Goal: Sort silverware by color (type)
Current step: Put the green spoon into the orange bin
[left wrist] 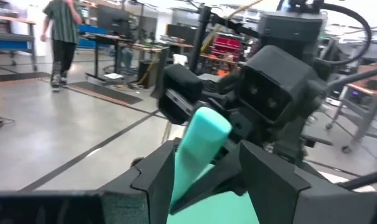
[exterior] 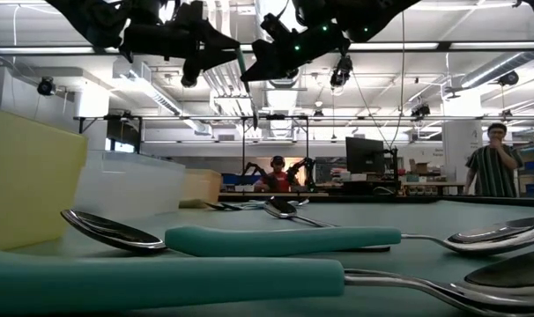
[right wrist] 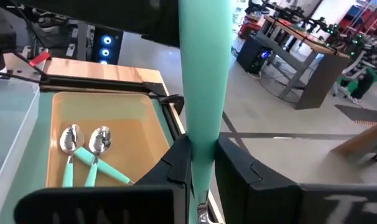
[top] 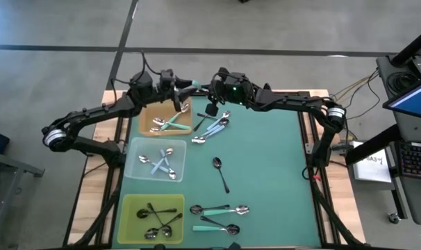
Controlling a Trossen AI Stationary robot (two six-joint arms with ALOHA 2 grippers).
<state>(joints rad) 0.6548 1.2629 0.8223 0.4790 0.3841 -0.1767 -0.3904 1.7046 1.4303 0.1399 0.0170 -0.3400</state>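
A mint-teal-handled spoon (top: 194, 85) hangs in the air between my two grippers, above the table's far edge. My left gripper (left wrist: 198, 186) is part open around its handle (left wrist: 201, 140). My right gripper (right wrist: 201, 180) is shut on the same handle (right wrist: 204, 68) and faces the left one. The bowl is hidden. Below lies an orange tray (top: 149, 111) holding teal spoons (top: 170, 123). A clear tray (top: 137, 167) holds pale blue spoons, and a yellow tray (top: 130, 208) holds black ones. My left gripper has the teal handle near its free end (left wrist: 191, 177) between its two fingers, which come level from the table's left. The handle's broad face shows between them. The spoon is lifted clear of everything. My right gripper pinches the handle farther along (right wrist: 200, 155) between its two fingers, coming about level from the table's right. The handle runs on past the fingertips toward the left gripper, clear of the table.
Loose spoons lie on the green mat: a small pile (top: 212, 126) beside the orange tray, one black spoon (top: 221, 173) mid-table, and teal spoons (top: 221, 209) (top: 216, 227) near the front edge. People stand in the room beyond the table.
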